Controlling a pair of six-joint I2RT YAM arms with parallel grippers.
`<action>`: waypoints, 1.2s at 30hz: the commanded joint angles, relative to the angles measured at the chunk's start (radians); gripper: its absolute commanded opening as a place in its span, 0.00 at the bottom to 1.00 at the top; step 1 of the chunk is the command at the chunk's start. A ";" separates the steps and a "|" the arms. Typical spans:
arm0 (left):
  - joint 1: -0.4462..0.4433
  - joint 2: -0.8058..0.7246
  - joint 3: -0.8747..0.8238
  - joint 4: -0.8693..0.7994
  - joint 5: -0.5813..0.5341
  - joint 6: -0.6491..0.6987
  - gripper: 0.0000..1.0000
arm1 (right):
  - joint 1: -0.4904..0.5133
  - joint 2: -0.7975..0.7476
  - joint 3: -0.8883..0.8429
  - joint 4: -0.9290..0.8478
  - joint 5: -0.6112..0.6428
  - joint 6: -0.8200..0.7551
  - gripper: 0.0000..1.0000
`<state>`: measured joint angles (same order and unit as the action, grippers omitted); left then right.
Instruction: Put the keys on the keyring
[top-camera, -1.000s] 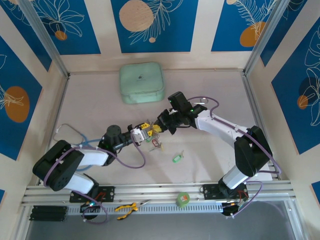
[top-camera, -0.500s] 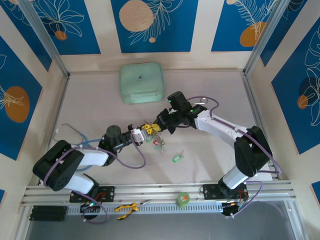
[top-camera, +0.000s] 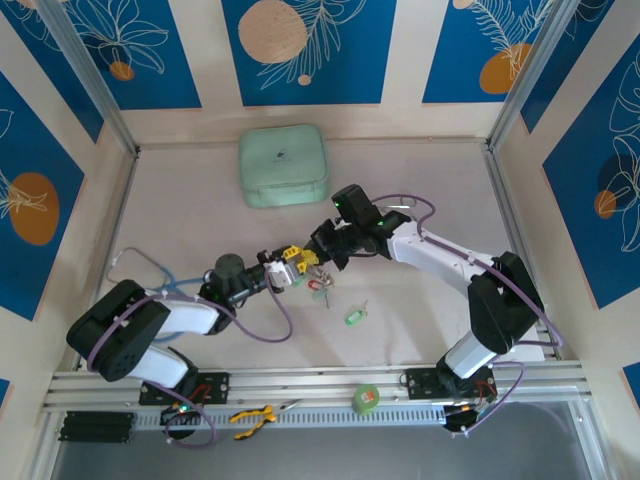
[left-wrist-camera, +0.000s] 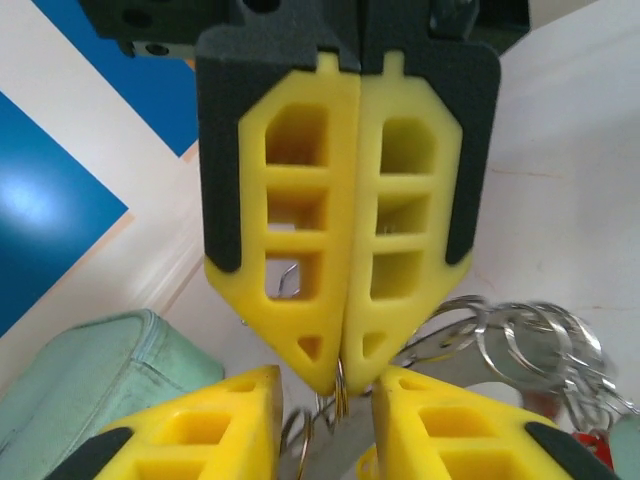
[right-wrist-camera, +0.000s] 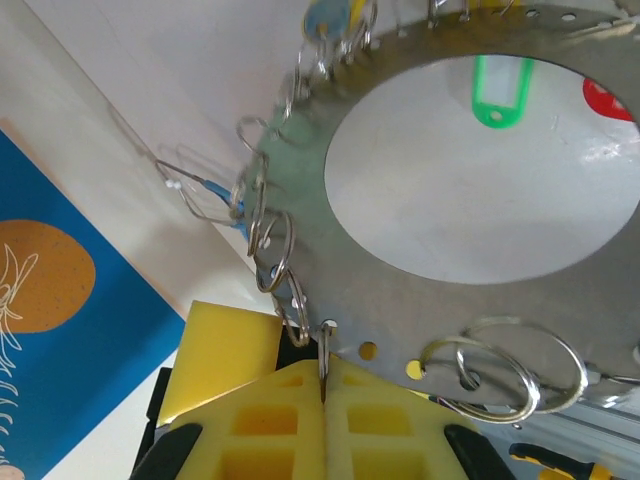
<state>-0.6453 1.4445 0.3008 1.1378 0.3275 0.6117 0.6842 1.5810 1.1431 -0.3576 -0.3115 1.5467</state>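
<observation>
The keyring (right-wrist-camera: 300, 250), a flat silvery plate with a big round hole, hangs between my two grippers above the table's middle. My right gripper (right-wrist-camera: 325, 375) (top-camera: 320, 258) is shut on a small split ring (right-wrist-camera: 323, 345) threaded through a hole at the plate's rim. My left gripper (left-wrist-camera: 330, 420) (top-camera: 292, 268) faces it, with its yellow fingers (left-wrist-camera: 200, 425) apart around the plate's edge (left-wrist-camera: 345, 455) and some loose split rings. Keys with red and green tags (top-camera: 320, 290) dangle from the keyring. One green-tagged key (top-camera: 355, 316) lies on the table.
A mint-green case (top-camera: 284, 165) sits at the back centre. The blue-tubed stethoscope (top-camera: 140, 265) lies at the left beside the left arm. A tape roll (top-camera: 367, 398) and yellow pliers (top-camera: 255, 415) rest on the front rail.
My left gripper's fingers parted slightly more, and it stayed nearly in place. The hanging tagged keys swung a little to the right. The right gripper stayed shut.
</observation>
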 joint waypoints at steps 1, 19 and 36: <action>-0.016 0.013 0.003 0.043 0.006 0.006 0.31 | 0.011 -0.001 0.013 -0.001 -0.040 0.012 0.00; -0.045 -0.087 -0.039 0.002 -0.045 0.017 0.46 | -0.003 -0.010 -0.003 0.013 0.004 0.027 0.00; -0.050 -0.241 -0.036 -0.315 -0.206 -0.054 0.32 | 0.007 -0.010 -0.008 0.051 0.015 0.058 0.00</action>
<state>-0.6888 1.1820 0.2474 0.8577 0.1776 0.5766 0.6834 1.5810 1.1427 -0.3222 -0.2882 1.5845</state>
